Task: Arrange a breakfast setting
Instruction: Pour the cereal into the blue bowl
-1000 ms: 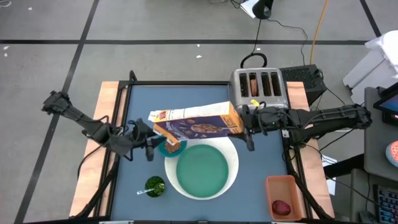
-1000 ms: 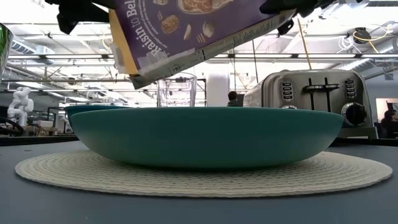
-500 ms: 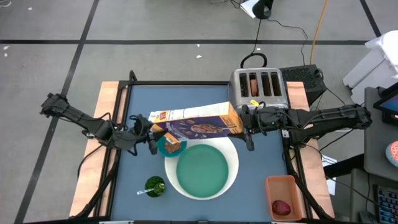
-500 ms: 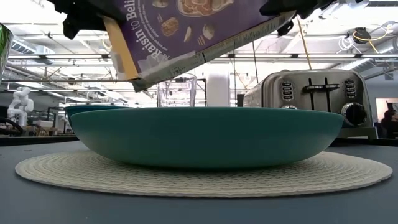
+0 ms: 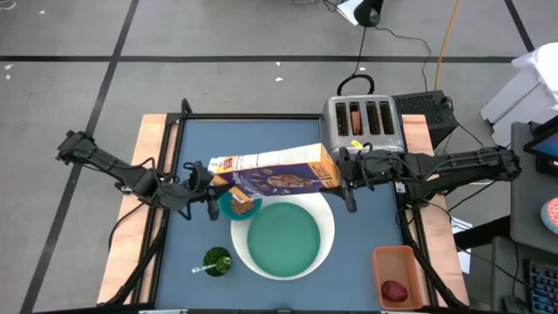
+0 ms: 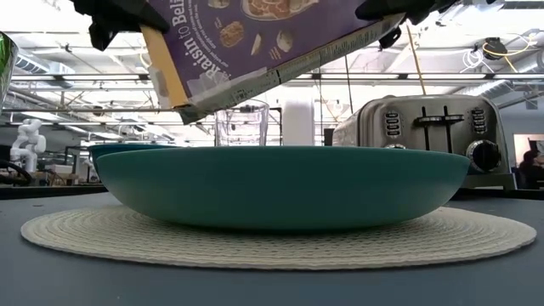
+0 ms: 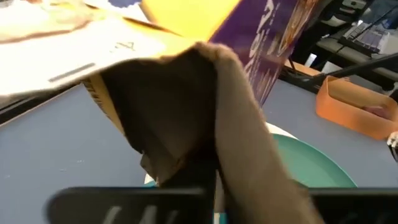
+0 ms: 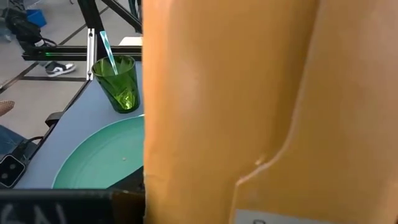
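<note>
The purple cereal box [image 5: 277, 176] was held in the air above the surface [image 5: 261, 139], lying almost flat with its open top end tilted down toward the small teal bowl [image 5: 232, 206]. In the low view the box [image 6: 255, 42] hung over the teal plate [image 6: 280, 183], not touching it. The right gripper [image 5: 347, 179] held the bottom end of the box, near the toaster [image 5: 363, 122], its fingers partly spread and pressed on the box. The left gripper [image 5: 212, 194] was at the open end of the box, just beside the bowl; its fingers were closed on a brown cardboard flap of the box, as the left wrist view showed.

The teal plate [image 5: 283, 240] lay on a larger white mat [image 5: 326, 220] near the front middle of the surface, and the bowl touched its rim on the left side. In the low view the woven round mat [image 6: 255, 238] was under the plate. A green glass [image 5: 217, 261] with a straw stood near the front, to the left of the plate. The red apple [image 5: 394, 290] lay in an orange tray [image 5: 384, 260] at the front right corner. A clear glass [image 6: 241, 123] stood behind the plate in the low view.
</note>
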Tool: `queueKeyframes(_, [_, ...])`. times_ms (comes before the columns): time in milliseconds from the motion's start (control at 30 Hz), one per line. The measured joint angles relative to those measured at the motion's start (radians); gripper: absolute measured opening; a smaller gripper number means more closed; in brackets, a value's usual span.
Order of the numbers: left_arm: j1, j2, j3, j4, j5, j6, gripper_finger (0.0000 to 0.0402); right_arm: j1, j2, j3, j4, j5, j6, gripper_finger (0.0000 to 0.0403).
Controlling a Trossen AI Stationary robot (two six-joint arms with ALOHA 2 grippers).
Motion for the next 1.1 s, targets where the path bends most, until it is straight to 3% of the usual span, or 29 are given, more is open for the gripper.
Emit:
queueKeyframes(167, [0.000,0.011,0.000,0.002,0.037,0.004,0.0005,0.000,0.000,0.003,0.033,-0.051,-0.025,0.0178])
queueKeyframes(533, [-0.008,0.101,0.000,-0.013,0.054,-0.020,0.0003,0.000,0.000,0.036,0.011,-0.052,-0.053,0.0177])
queueKeyframes(1100, [0.027,0.058,-0.001,-0.032,0.021,0.056,0.0002,0.000,0.023,0.019,0.056,-0.033,-0.058,0.0179])
